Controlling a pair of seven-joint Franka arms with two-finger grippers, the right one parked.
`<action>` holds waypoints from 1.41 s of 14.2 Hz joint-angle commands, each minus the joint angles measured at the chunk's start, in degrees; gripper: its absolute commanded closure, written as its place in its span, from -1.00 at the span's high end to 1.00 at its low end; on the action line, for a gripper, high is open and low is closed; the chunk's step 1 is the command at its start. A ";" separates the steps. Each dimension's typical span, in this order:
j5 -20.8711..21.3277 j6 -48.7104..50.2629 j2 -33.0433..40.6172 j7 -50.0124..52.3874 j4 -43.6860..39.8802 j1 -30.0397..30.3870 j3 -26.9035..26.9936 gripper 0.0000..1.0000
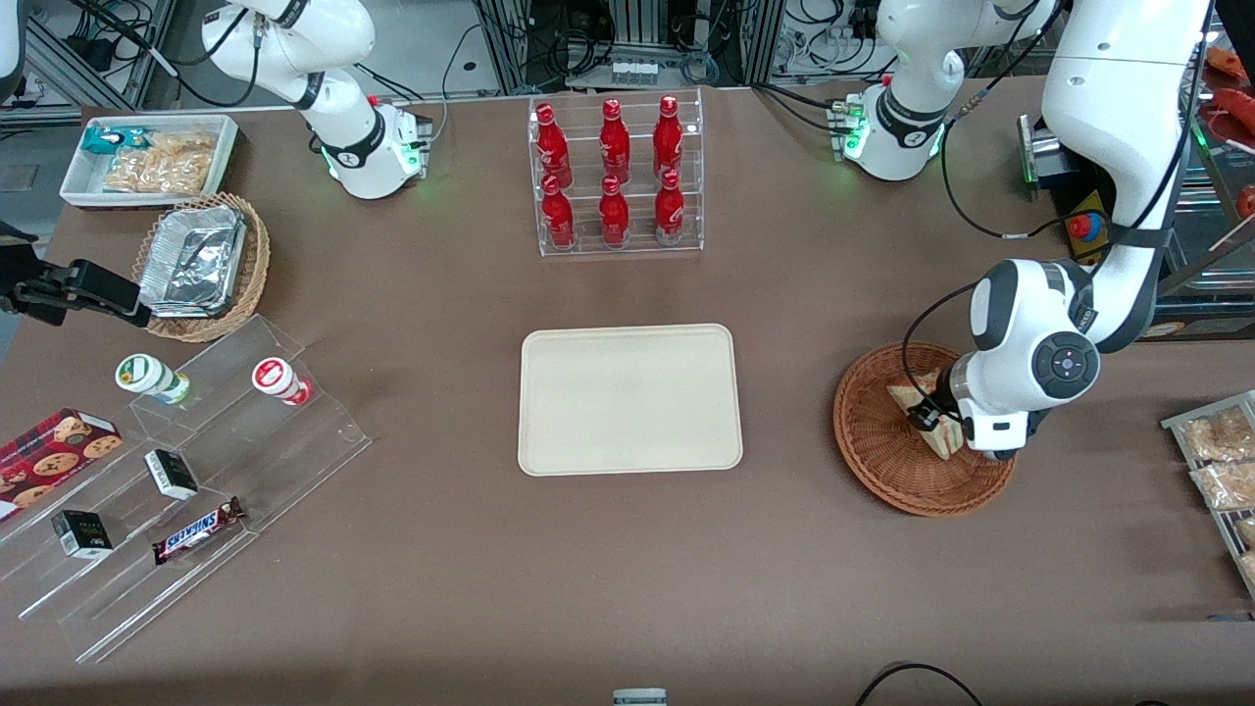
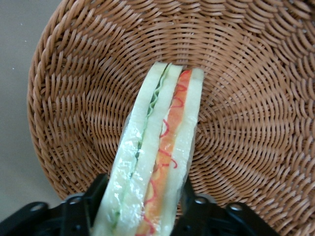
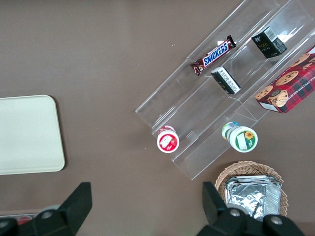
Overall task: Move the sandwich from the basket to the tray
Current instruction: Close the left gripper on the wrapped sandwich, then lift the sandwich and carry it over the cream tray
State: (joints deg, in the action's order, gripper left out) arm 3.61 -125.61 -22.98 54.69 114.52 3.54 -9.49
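Sandwich point(image 2: 157, 157), a clear-wrapped wedge of pale bread with green and red filling, sits in the round reddish-brown wicker basket point(image 1: 882, 451) with the working arm's hand point(image 1: 931, 420) lowered over it. Seen from the wrist, the black fingers point(image 2: 81, 209) are closing on both flat sides of the wedge, while its pointed end lies over the woven floor of the basket. Whether the sandwich rests on the weave or is lifted clear of it cannot be told. The beige tray point(image 1: 628, 399) lies bare at the middle of the brown surface point(image 1: 627, 569), well apart from the basket. A clear rack of red bottles point(image 1: 616, 175) stands farther from the front camera than the tray.
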 commanded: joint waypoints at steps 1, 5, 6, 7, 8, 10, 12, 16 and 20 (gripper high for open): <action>0.96 -0.25 0.65 1.39 -0.69 -0.20 -0.18 -0.69; 1.05 -0.17 1.44 0.77 -2.45 -1.08 -0.27 -0.77; 1.05 0.01 2.05 0.51 -2.72 -1.08 -0.27 -0.77; 1.05 0.18 2.67 0.25 -2.98 -1.17 -0.27 -0.77; 1.22 0.45 3.20 0.16 -4.03 -1.26 -0.35 -0.78; 1.66 1.67 3.38 0.42 -6.83 -1.52 -0.79 -0.78; 1.75 5.44 3.55 0.51 -10.08 -2.75 -1.76 -0.78; 1.66 6.95 5.48 0.07 -11.42 -3.72 -7.89 -0.77; 2.01 6.43 4.35 -3.18 -12.29 -5.47 -14.40 -0.75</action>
State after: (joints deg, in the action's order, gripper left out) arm 4.57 -119.61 -18.28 52.75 103.12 -0.82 -21.82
